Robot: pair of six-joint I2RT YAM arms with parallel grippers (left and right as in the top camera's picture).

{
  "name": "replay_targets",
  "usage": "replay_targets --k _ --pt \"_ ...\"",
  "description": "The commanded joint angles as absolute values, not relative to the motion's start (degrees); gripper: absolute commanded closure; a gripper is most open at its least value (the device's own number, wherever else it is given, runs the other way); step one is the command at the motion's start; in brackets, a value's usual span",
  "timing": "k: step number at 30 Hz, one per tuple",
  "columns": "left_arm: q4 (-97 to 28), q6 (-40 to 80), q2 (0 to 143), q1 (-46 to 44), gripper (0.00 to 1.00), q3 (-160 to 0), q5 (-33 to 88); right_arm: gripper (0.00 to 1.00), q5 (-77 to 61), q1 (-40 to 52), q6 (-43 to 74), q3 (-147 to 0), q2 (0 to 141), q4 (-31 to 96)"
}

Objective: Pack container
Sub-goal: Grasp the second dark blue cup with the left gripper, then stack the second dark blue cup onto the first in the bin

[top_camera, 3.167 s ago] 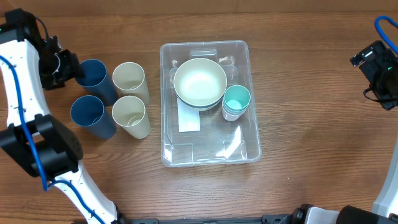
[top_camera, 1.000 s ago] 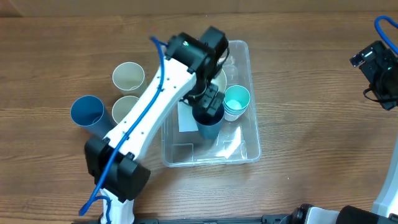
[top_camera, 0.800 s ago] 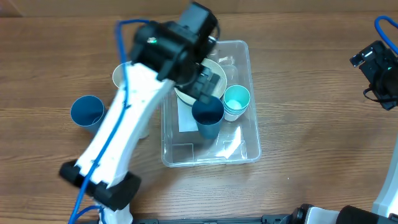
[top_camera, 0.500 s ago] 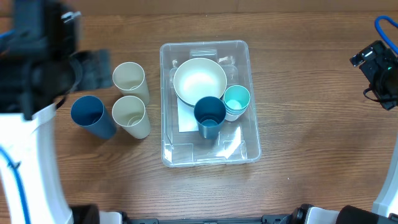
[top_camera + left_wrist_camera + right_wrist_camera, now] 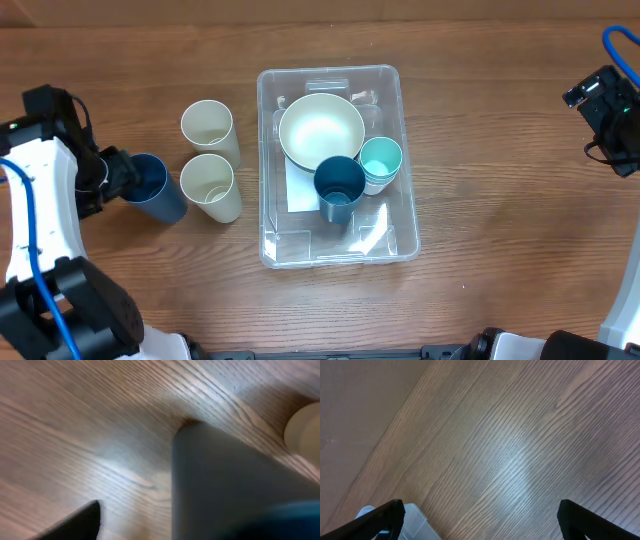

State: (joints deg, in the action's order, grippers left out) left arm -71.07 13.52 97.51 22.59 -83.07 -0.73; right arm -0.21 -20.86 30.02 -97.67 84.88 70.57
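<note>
Left claw (image 5: pixel 118 176) at dark blue cup (image 5: pixel 158 190), jaws apart, one finger (image 5: pixel 75 521) clear of cup wall. Container (image 5: pixel 300 248) off to claw's right, beyond two cream cups (image 5: pixel 211 186). To do it well: pinch rim squarely, lift straight up, pass over cream cups, lower into container's bare end. Right claw (image 5: pixel 480 517) wide apart, idle.

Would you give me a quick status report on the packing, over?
Left gripper open at loose dark blue cup; right gripper open, parked. Container holds bowl, teal cup, blue cup. Two cream cups outside, nothing blocking.
</note>
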Motion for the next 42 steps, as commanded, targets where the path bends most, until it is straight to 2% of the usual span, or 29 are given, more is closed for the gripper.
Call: replay_targets --k 1,3,6,12,17,20,24,30,35,42 --pt "-70.22 13.34 100.51 22.61 0.96 -81.91 1.52 0.0 -0.25 -20.64 30.46 -97.86 84.42 70.37" --pt "-71.24 13.89 100.18 23.11 0.96 -82.72 0.47 0.0 -0.25 -20.64 30.46 -97.86 84.42 70.37" --pt "-79.72 19.99 98.28 24.77 0.96 -89.84 -4.49 0.0 -0.25 -20.64 30.46 -97.86 84.42 70.37" --pt "-91.15 17.02 91.2 23.42 0.96 -111.94 -2.39 0.0 -0.25 -20.64 30.46 -97.86 84.42 70.37" --pt "-92.66 8.69 87.44 12.03 0.96 -125.14 6.94 0.0 -0.25 -20.64 30.46 -97.86 84.42 70.37" --pt "-90.52 5.26 87.77 -1.5 0.96 -125.49 12.73 0.0 -0.25 -20.64 30.46 -97.86 84.42 70.37" --pt "-88.16 2.74 91.07 -17.37 0.96 -125.19 10.24 0.0 -0.25 -20.64 30.46 -97.86 84.42 70.37" --pt "-87.39 0.14 100.92 -33.36 0.96 -125.19 2.15 0.0 -0.25 -20.64 30.46 -97.86 84.42 70.37" --pt "-88.07 0.73 106.48 -36.05 0.96 -125.19 -1.28 0.0 -0.25 -20.64 30.46 -97.86 84.42 70.37" --pt "-87.15 1.3 107.02 -36.03 0.96 -126.3 -1.04 0.0 -0.25 -20.64 30.48 -97.86 84.42 70.37"
